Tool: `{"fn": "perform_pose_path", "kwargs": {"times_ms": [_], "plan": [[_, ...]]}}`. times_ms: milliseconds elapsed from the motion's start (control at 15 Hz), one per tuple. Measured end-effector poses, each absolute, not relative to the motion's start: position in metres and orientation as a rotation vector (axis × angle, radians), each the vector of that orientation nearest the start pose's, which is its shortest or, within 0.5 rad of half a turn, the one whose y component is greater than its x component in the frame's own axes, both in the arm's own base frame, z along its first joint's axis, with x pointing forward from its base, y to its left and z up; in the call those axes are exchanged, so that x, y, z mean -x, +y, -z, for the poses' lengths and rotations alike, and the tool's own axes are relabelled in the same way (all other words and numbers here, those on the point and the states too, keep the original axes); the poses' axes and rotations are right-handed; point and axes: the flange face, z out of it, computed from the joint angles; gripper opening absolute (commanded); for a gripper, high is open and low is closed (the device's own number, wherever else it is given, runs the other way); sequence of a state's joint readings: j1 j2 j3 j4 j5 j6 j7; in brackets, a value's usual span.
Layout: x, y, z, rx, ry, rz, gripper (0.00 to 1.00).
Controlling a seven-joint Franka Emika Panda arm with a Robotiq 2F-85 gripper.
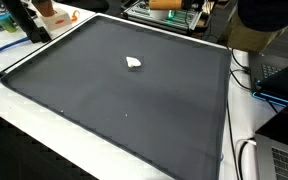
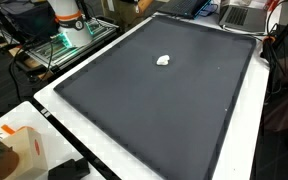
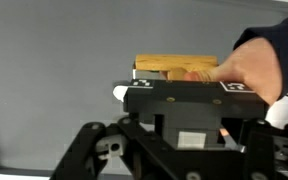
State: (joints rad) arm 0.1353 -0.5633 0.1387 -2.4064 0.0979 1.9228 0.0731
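Note:
In the wrist view my gripper (image 3: 179,140) comes up from the bottom edge, its dark linkages spread to left and right. A black box (image 3: 184,100) with square printed markers on top sits between them, right in front of the camera. Whether the jaws press on it is not visible. A person's hand (image 3: 254,65) reaches in from the right and holds a wooden block (image 3: 169,67) just behind the box. A small white lump (image 1: 134,63) (image 2: 164,60) lies on the dark mat (image 1: 114,110) (image 2: 164,120) in both exterior views. Neither exterior view shows the gripper.
The robot's base (image 2: 69,25) stands at the mat's far edge. A dark-sleeved person (image 1: 269,20) is at one corner. Laptops (image 1: 284,160) (image 2: 239,15) and cables lie beside the mat. An orange-and-white box (image 2: 24,150) and a plant sit near one corner.

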Motion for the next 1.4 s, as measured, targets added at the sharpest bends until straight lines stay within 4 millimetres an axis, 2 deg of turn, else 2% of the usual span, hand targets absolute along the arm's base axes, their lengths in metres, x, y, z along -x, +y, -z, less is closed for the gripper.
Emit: {"fn": "perform_pose_path", "kwargs": {"times_ms": [67,333,533,933,1000,1400], "plan": [[-0.3729,0.1168,-0.5184,3.098,-0.234,0.112,0.62],[-0.3729,0.1169,-0.5186,3.098,-0.235,0.112,0.31],[-0.3731,0.1163,-0.5189,3.099,-0.233,0.113,0.23],[-0.3730,0.1153,-0.5171,3.099,-0.230,0.107,0.23],[-0.3729,0.1152,-0.5166,3.100,-0.229,0.106,0.48],[-0.3729,0.1151,-0.5165,3.100,-0.229,0.106,0.48]]}}
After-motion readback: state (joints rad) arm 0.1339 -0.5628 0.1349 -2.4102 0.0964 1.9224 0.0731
